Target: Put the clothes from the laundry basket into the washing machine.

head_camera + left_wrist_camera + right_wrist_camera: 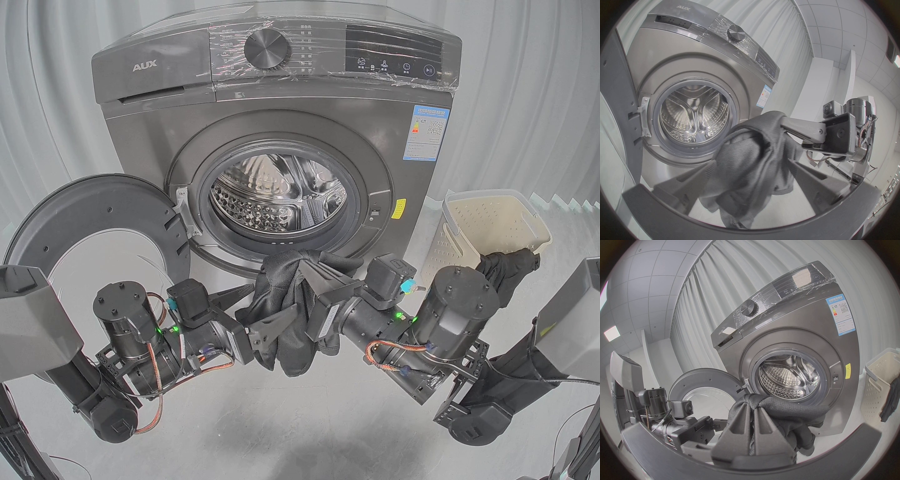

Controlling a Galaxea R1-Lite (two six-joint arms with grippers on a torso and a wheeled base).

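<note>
nearest, the black garment (pixel 294 312) hangs in the air between the two arms, just in front of and below the mouth of the washing machine (pixel 156 144). the right end effector (pixel 752 408) is clamped on the garment's upper fold, fingers pressed together with cloth between them. the left end effector (pixel 751 162) has its fingers spread wide, and the fabric sags through the gap, so it seems to carry little of the weight. the main risk is that one pinch is all that holds the bunch. a quick push forward could slide the cloth out and drop it on the floor (pixel 300 425). the long tail below the grip could also drag on the lower lip of the opening and stay draped outside the drum (pixel 275 187) once the grip lets go. the two arms are very near each other, so a careless push might knock them together or catch fabric on the spread fingers. farther left, the open door (pixel 94 212) stands beside the left arm and could be struck by a wide swing. beyond, at the right, the laundry basket (pixel 494 219) has another dark garment (pixel 506 265) hanging over its rim, apt to slip off if the basket is bumped.
</note>
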